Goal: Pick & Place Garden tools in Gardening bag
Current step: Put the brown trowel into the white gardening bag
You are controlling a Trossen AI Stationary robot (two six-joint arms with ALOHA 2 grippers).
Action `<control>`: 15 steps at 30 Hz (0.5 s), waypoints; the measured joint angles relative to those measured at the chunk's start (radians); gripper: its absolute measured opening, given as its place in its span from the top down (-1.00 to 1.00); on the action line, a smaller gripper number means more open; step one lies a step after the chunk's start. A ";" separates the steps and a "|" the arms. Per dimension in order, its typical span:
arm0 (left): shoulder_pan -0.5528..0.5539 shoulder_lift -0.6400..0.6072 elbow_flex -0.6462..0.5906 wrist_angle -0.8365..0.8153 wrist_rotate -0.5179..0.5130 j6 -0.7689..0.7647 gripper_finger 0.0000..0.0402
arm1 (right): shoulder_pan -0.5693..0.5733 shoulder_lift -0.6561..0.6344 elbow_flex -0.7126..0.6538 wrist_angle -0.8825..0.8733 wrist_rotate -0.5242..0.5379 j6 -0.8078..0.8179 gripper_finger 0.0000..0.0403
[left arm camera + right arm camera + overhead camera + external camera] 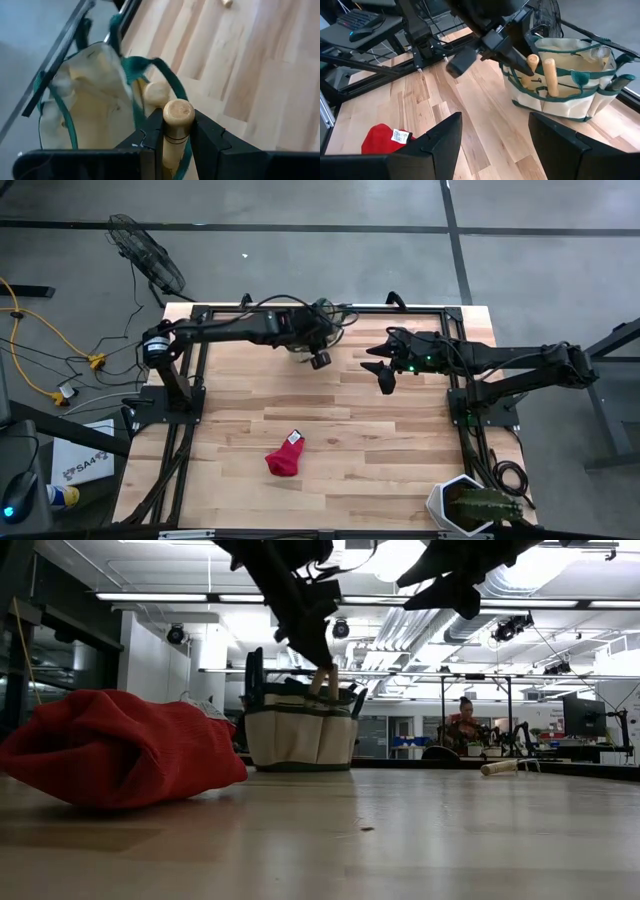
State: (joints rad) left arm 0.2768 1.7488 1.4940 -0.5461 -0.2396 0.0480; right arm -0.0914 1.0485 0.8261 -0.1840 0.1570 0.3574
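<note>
Here, gardening bag (pixel 560 95) holding wooden-handled tools (pixel 550 75), left pincer (pixel 172 137) clamping one handle

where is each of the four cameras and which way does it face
High: overhead, looking down on the wooden table; both dark arms show.
Low: at tabletop height, looking across at the tan canvas gardening bag; arms descend from above.
Left wrist: on the left arm, over the bag; left gripper clamps a wooden-handled tool.
Right wrist: on the right arm, facing the bag; open right gripper.
Low and right wrist share the crumpled red fabric piece.
</note>
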 joint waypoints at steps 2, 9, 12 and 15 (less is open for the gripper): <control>0.005 0.003 0.000 0.001 -0.001 -0.018 0.68 | 0.000 0.000 0.000 0.000 0.000 0.010 -0.10; 0.014 0.003 0.000 0.006 0.020 -0.025 0.68 | 0.000 0.000 0.000 -0.001 0.000 0.017 -0.10; 0.013 0.003 0.000 -0.025 0.020 -0.022 0.68 | 0.000 0.000 0.000 -0.001 0.000 0.017 -0.10; 0.013 0.003 0.000 -0.048 0.014 -0.018 0.68 | 0.000 0.000 0.000 -0.001 0.000 0.017 -0.10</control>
State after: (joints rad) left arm 0.2901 1.7519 1.4940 -0.5945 -0.2253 0.0299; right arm -0.0916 1.0485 0.8261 -0.1848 0.1571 0.3744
